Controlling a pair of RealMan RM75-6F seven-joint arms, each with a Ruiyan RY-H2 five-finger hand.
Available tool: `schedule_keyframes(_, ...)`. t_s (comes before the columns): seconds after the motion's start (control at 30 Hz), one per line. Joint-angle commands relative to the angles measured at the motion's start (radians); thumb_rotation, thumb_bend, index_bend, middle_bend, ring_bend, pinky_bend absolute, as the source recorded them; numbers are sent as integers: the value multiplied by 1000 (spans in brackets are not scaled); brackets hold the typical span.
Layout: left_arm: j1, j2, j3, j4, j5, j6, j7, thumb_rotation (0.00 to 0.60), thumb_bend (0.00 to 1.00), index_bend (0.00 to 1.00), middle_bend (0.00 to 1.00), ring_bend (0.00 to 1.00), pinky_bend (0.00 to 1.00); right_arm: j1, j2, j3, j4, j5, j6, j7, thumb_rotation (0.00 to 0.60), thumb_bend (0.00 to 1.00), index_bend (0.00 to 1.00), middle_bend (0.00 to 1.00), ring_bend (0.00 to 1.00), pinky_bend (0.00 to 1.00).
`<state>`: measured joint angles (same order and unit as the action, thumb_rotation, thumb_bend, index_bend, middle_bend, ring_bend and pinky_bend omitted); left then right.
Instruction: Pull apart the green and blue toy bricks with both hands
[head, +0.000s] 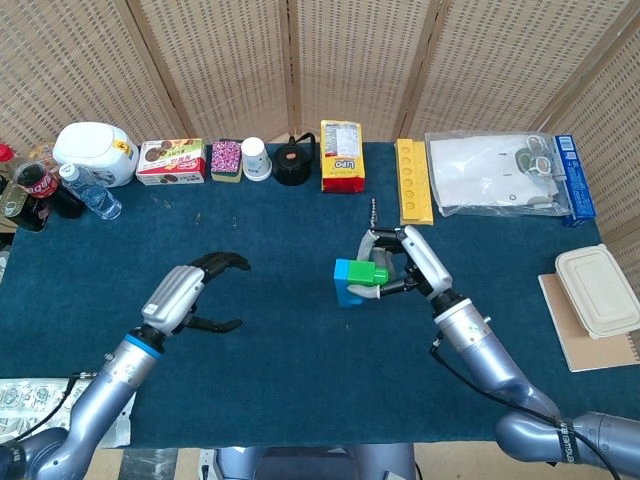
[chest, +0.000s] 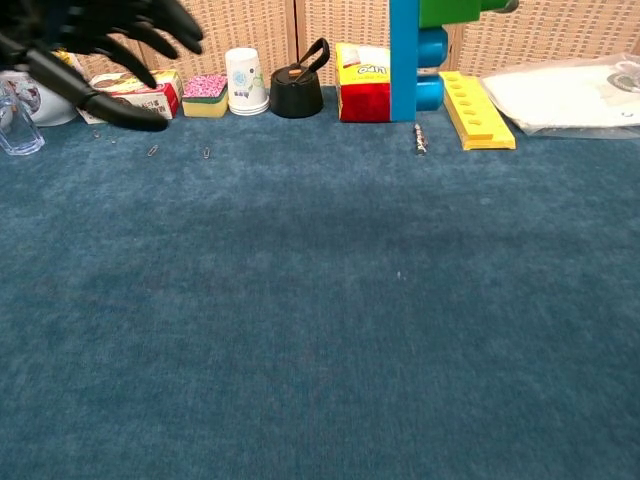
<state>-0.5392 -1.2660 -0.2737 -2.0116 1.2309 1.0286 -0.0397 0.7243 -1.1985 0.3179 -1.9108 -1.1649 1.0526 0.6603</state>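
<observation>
Green brick (head: 373, 273) still joined atop blue brick (head: 352, 284).

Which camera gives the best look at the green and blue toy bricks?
The head view: the joined green and blue bricks show whole in the right hand. The chest view cuts them off at its top edge.

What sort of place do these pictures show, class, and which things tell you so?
Probably an indoor test or demonstration setup, not a home. A table under blue cloth stands before woven screens, with assorted groceries lined along its back edge, such as a snack box and a paper cup.
</observation>
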Motion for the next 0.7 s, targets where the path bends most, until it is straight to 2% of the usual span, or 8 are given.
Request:
schedule_keyframes(0.03, -55, -88, -50, 53, -64, -33, -96, 600, 179, 286, 281, 220, 304, -10, -6, 16, -12, 12, -5, 21, 600, 76, 734, 692, 757, 772)
schedule_keyframes(0.13, -91, -148, -73, 96, -90, -51, -143, 600, 175, 286, 281, 220, 304, -21, -11, 34, -27, 29, -8, 53, 600, 76, 737, 697, 758, 772)
schedule_keyframes(0.37, -157, -234, -86, 151, -129, -100, -187, 600, 165, 286, 282, 220, 303, -40, -44, 47, -33, -4, 18, 51, 600, 76, 741, 700, 761, 772)
schedule_keyframes(0.53, -185, -255, -92, 159, -144, -144, -232, 600, 143, 285, 282, 220, 301, -45, -61, 56, -29, -11, 22, 46, 600, 76, 742, 701, 762, 773)
schedule_keyframes(0.7, -207, -248, -109, 163, -159, -229, -335, 593, 140, 286, 282, 220, 301, -55, -75, 51, -12, -22, 27, 32, 600, 76, 743, 702, 762, 772)
